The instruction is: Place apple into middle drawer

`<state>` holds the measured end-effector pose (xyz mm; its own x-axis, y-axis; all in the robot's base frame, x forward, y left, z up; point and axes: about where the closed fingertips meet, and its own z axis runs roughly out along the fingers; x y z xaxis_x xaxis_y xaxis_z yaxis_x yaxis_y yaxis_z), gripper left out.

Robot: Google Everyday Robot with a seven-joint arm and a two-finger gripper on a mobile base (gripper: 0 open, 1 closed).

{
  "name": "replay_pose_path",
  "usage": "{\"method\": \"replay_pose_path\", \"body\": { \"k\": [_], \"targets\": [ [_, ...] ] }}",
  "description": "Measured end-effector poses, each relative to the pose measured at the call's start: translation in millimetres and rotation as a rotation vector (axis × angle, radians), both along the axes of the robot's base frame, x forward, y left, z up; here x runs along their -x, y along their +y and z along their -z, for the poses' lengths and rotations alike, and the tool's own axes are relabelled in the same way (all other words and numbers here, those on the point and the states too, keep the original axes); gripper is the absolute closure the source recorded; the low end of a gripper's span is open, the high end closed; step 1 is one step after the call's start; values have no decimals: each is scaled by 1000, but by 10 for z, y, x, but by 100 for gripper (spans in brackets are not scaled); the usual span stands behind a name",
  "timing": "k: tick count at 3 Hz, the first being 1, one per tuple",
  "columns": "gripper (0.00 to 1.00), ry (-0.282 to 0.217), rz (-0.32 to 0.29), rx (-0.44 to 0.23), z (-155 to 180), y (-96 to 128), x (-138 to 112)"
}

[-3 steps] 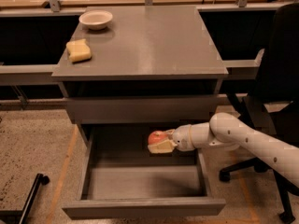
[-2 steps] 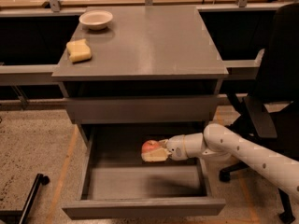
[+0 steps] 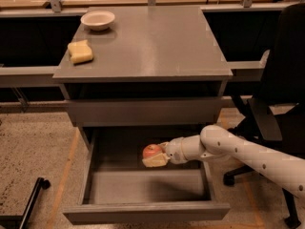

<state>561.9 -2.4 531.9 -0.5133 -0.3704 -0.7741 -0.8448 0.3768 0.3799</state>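
Leftward and lower than before, the tool (image 3: 159, 158) is gripping the apple (image 3: 152, 150) over the drawer (image 3: 143, 187), its floor lying directly below, under the front edge of the bench (image 3: 143, 42).

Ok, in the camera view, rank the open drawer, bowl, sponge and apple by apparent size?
1. middle drawer
2. bowl, only slightly over the sponge; unsure, it sits farther back
3. sponge
4. apple, gripped by the end effector over the drawer

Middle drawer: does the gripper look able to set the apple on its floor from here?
Probably yes: the gripper, shut on the apple, hangs inside the pulled-out middle drawer, with nothing visible beneath it.
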Motion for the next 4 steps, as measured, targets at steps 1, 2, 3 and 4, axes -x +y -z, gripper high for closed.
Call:
{"method": "replay_pose_path", "body": {
  "k": [1,2,3,4],
  "targets": [
    [88,-26,-41,45,312,66,-91],
    [69,-14,-44,25,666,74,-162],
    [38,13,-8,-36,1110,71,-200],
    [14,32,18,-69,1327,66,-188]
  ]
}}
